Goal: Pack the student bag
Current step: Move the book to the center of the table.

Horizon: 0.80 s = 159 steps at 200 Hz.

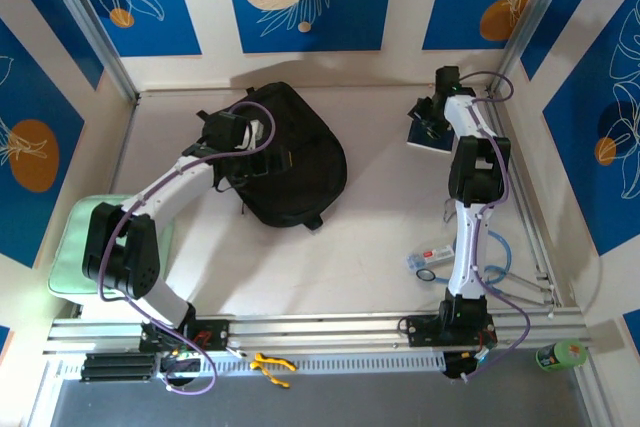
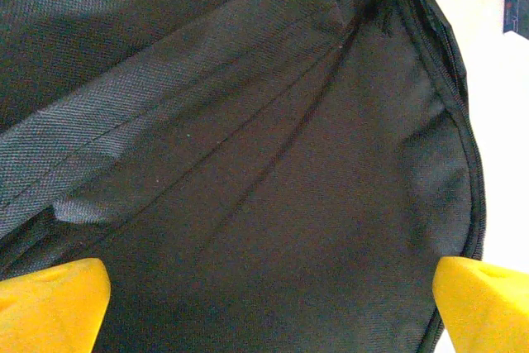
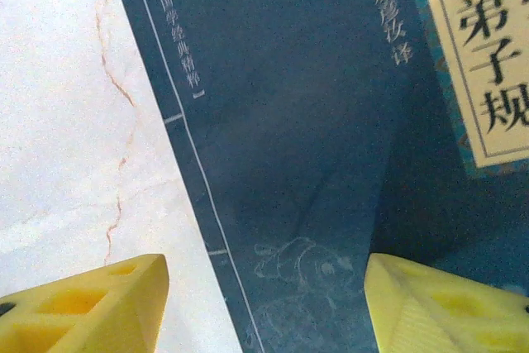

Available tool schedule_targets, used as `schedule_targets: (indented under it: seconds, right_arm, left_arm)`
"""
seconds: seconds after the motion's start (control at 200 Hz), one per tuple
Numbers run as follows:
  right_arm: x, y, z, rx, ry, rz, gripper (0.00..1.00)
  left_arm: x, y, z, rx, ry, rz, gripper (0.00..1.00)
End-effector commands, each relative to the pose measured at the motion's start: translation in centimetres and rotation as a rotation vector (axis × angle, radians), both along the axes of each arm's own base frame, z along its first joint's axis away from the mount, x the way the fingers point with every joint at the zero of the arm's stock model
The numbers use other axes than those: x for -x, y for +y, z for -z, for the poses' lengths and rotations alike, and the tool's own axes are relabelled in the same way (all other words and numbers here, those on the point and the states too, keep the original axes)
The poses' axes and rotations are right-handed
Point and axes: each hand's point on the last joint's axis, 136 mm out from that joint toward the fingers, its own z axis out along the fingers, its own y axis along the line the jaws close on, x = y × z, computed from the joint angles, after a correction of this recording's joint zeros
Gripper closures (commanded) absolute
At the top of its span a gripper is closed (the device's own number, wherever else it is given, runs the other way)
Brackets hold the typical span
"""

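The student bag (image 1: 300,162) is a large black backpack lying flat in the middle of the table. My left gripper (image 1: 256,147) hovers over its left part, open. In the left wrist view black fabric folds and a zip edge of the bag (image 2: 248,163) lie under the left gripper (image 2: 269,312), with nothing between the wide-apart yellow fingertips (image 2: 50,303). At the far right, a dark blue book (image 1: 428,142) lies on the table. My right gripper (image 1: 428,122) is just above it. In the right wrist view the right gripper (image 3: 269,307) stands open over the book's (image 3: 314,121) left edge.
A pale green flat pad (image 1: 72,247) lies at the left edge by the left arm. A small packet and a ring (image 1: 428,263) sit near the right arm's base. A green bottle (image 1: 560,354) stands outside the front rail. White table (image 3: 58,121) shows beside the book.
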Motion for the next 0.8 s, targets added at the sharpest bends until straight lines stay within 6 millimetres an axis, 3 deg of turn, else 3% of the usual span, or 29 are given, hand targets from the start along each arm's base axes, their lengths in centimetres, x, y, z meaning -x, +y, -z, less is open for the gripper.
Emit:
schedule_targets:
  seconds: [0.0, 0.175, 0.315, 0.585, 0.7, 0.79]
  right_arm:
    - [3.7, 1.9, 2.8, -0.056, 0.164, -0.04, 0.35]
    - [6.6, 4.8, 3.1, -0.09, 0.189, -0.074, 0.35]
    - [10.5, 7.6, 2.8, -0.124, 0.221, -0.069, 0.35]
    - [22.0, 14.2, 3.3, -0.155, 0.296, -0.05, 0.36]
    - [25.4, 16.1, 1.9, -0.135, 0.293, -0.054, 0.36]
    - [26.0, 16.6, -0.4, -0.111, 0.267, -0.085, 0.35]
  left_arm:
    - [0.5, -0.9, -2.1, 0.046, -0.023, 0.024, 0.0]
    - [0.5, -1.9, -2.8, 0.062, -0.039, 0.048, 0.0]
    - [0.5, -2.9, -3.3, 0.079, -0.054, 0.06, 0.0]
    - [1.7, -6.8, -3.5, 0.111, -0.041, 0.132, 0.0]
    - [2.3, -9.1, -3.8, 0.12, -0.043, 0.174, 0.0]
    - [2.7, -11.1, -4.0, 0.123, -0.048, 0.196, 0.02]
